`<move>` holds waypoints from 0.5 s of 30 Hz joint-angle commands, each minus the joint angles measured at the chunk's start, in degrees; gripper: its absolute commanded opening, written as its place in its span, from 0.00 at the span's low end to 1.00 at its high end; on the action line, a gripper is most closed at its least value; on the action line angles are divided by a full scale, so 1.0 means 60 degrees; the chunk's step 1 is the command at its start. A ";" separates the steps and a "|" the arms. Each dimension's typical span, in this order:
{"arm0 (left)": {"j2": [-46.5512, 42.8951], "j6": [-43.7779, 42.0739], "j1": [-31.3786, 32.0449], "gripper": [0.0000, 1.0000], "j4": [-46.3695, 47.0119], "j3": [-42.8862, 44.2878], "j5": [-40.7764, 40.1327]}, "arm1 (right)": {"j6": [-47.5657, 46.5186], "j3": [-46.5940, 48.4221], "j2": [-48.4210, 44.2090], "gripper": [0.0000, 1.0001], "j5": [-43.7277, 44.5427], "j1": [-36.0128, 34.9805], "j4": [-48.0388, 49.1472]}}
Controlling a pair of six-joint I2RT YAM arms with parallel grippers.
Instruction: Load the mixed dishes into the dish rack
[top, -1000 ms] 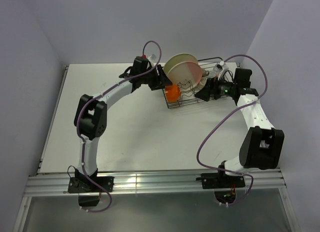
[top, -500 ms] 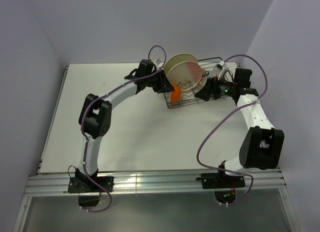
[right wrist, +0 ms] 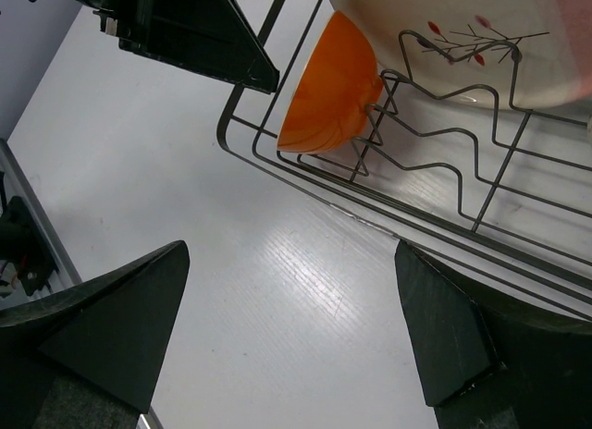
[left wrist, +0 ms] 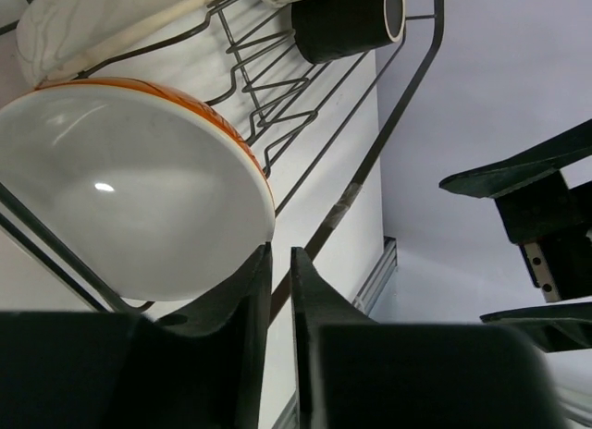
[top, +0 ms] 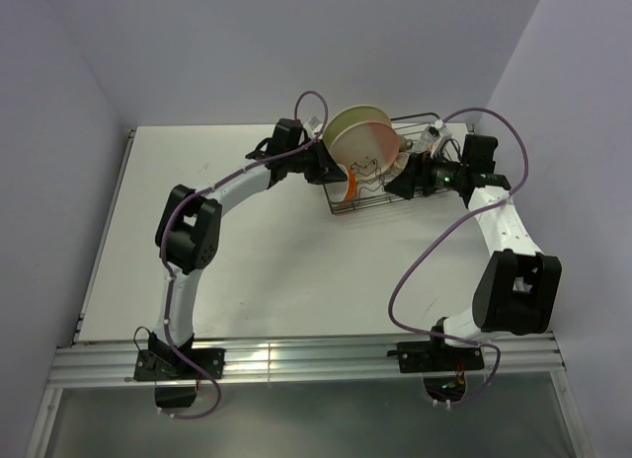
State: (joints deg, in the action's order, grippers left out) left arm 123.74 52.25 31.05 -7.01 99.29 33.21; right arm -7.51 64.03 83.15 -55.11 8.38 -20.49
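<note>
Starting leftmost, the left gripper point(left wrist: 280, 300) hangs at the left end of the black wire rectangular dish rack point(right wrist: 277, 161), fingers point(left wrist: 242, 355) drawn together on nothing visible, just beside the round orange-and-white bowl point(left wrist: 129, 189) leaning inside it. Rightward, the round cream-and-pink sprig-patterned plate point(right wrist: 444, 68) stands upright in the dividers, a dark cup point(left wrist: 347, 22) beyond; the right gripper point(right wrist: 287, 300) waits alongside, fingers wide apart, empty. Loading appears nearly done: no dish shows outside the rack on the white desk point(top: 257, 251).
</note>
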 commanded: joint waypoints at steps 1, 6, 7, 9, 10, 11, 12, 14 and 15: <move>-0.0131 -0.0006 -0.0018 0.22 0.0231 0.0166 0.0164 | 0.0021 -0.0110 -0.0324 1.00 -0.0102 -0.0064 0.0368; -0.0350 0.0110 -0.0004 0.41 0.0361 -0.0082 0.0090 | 0.0035 -0.0154 -0.0324 1.00 -0.0102 -0.0049 0.0398; -0.0379 0.0139 -0.0004 0.43 0.0347 -0.0083 0.0061 | 0.0050 -0.0154 -0.0324 1.00 -0.0102 -0.0049 0.0412; -0.0394 0.0125 0.0025 0.48 0.0129 0.0034 -0.0202 | 0.0079 -0.0169 -0.0324 1.00 -0.0116 -0.0049 0.0456; -0.0380 0.0096 0.0069 0.50 0.0040 0.0093 -0.0305 | 0.0094 -0.0183 -0.0338 1.00 -0.0116 -0.0049 0.0485; -0.0351 0.0081 0.0128 0.50 -0.0091 0.0166 -0.0465 | 0.0109 -0.0169 -0.0324 1.00 -0.0116 -0.0049 0.0471; -0.0234 0.0037 0.0172 0.52 -0.0237 0.0369 -0.0757 | 0.0123 -0.0169 -0.0324 1.00 -0.0131 -0.0049 0.0471; -0.0015 -0.0021 0.0347 0.52 -0.0618 0.0590 -0.1051 | 0.0153 -0.0154 -0.0338 1.00 -0.0131 -0.0049 0.0485; 0.0074 -0.0051 0.0420 0.52 -0.0779 0.0823 -0.1459 | 0.0153 -0.0140 -0.0339 1.00 -0.0146 -0.0049 0.0485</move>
State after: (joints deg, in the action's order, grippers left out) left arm 123.76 52.80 31.81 -9.41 99.72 29.47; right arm -7.07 63.20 83.07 -55.13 8.38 -20.01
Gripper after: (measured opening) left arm 0.519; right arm 0.997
